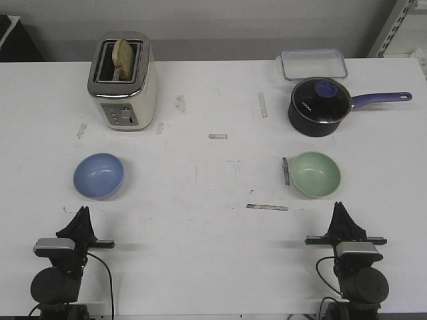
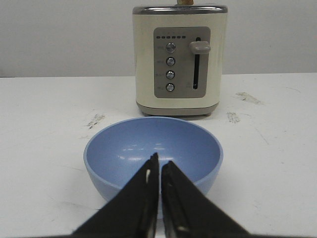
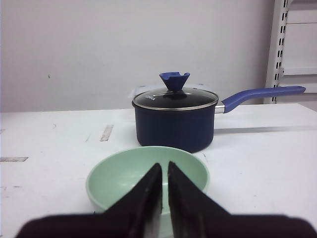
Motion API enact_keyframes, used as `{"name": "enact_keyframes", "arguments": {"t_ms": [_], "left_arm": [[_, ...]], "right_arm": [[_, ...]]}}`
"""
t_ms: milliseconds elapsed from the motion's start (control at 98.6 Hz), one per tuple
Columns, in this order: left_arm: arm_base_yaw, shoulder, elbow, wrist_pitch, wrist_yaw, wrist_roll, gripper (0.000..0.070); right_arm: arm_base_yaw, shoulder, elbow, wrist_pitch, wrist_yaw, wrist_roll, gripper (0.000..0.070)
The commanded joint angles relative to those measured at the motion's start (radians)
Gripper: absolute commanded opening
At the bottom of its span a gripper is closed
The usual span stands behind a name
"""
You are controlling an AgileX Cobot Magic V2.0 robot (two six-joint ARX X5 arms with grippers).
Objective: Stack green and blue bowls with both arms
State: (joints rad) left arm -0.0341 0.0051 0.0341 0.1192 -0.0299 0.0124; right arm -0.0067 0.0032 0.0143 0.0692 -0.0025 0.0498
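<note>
Setting: a robot test bench is seen, a lab staged with kitchenware, not a home kitchen.
Surface: a scuffed white table (image 1: 213, 200) is marked with bits of tape.
Props: a cream toaster (image 1: 123, 81), a navy saucepan (image 1: 320, 105) and a clear container (image 1: 313, 64) are laid out beyond the grippers.
Background: a bare grey wall and metal shelving (image 3: 292, 44) are shown behind the saucepan.

White table (image 1: 200, 200), blue bowl (image 1: 99, 175), green bowl (image 1: 315, 174), toaster (image 1: 123, 81), saucepan (image 1: 320, 107), clear container (image 1: 313, 64)
</note>
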Motion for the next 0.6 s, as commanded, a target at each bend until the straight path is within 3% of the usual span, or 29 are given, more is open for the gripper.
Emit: {"name": "enact_keyframes", "arguments": {"t_ms": [0,588], "left_arm": [[0.0,-0.002,-0.022,0.013,-0.003,0.002,0.0001],[0.0,-0.002,-0.022,0.013,-0.003,0.002,0.0001]], "right_arm": [[0.001,-0.002,-0.002,0.013,0.003,-0.002,0.0013],[0.001,-0.002,0.005,0.039,-0.014,-0.003,0.0013]]}}
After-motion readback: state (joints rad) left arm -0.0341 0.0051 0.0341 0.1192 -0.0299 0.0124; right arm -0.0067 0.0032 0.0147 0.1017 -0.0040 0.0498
